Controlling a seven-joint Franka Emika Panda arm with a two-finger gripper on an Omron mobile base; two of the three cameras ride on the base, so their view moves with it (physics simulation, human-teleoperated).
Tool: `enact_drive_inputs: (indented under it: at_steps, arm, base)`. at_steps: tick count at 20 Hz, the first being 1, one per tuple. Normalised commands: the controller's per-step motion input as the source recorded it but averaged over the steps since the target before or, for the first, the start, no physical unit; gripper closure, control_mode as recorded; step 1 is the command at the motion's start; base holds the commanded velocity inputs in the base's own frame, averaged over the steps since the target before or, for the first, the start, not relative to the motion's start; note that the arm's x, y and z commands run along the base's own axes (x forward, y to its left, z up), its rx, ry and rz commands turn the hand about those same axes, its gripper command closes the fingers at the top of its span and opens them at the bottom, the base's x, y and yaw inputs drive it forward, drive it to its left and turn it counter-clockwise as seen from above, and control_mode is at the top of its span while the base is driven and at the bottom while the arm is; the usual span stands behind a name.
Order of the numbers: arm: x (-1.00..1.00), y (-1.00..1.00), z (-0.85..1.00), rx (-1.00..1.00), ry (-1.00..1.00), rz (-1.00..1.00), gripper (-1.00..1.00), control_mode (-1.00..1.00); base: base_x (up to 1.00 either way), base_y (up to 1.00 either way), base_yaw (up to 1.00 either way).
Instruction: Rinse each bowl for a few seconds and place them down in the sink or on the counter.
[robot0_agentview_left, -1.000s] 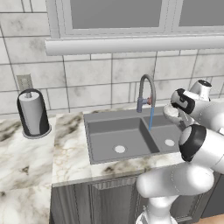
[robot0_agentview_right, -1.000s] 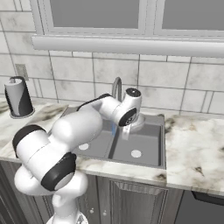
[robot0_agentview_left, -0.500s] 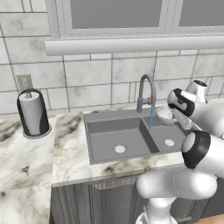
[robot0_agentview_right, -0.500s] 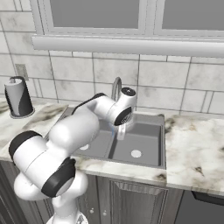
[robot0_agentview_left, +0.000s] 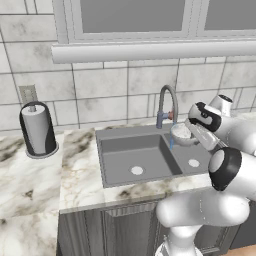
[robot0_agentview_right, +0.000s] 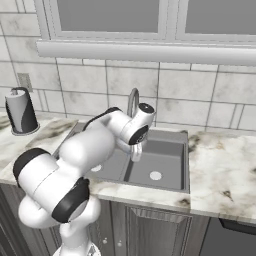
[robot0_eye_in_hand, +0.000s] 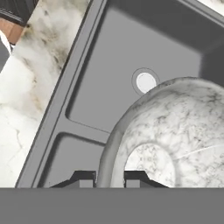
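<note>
We find the gripper (robot0_eye_in_hand: 109, 177) clamped on the rim of the mottled bowl (robot0_eye_in_hand: 170, 131), held just under the faucet (robot0_agentview_left: 167, 102) spout above the sink (robot0_agentview_left: 130, 160).

Both base views look forward and down from behind the arm, left and right, sharing the sink (robot0_agentview_left: 137, 160) and counter (robot0_agentview_right: 222, 170). The hand view looks closely down into a basin.

Lighting even and diffuse, moderately bright; source not identifiable. Shadows faint, soft shading inside the sink (robot0_agentview_left: 135, 160). No glare. Rendering slightly soft and low in detail. No edge distortion. Close mottled bowl (robot0_eye_in_hand: 175, 127) appears coarse-textured.
</note>
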Motion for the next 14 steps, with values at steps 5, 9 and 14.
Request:
enact_drive_inputs:
  at_steps: [5,9,14]
  arm:
    - [0.23,-0.02,-0.16,0.05,0.00,0.14,1.00,-1.00]
    - [0.17,-0.10,-0.12,0.04,-0.01,0.13,1.00,-1.00]
    - [0.21,-0.02,-0.08,0.04,-0.03,0.12,1.00,-1.00]
  base:
    - [0.00,0.00,0.00]
    - [0.00,0.00,0.00]
    - [0.00,0.00,0.00]
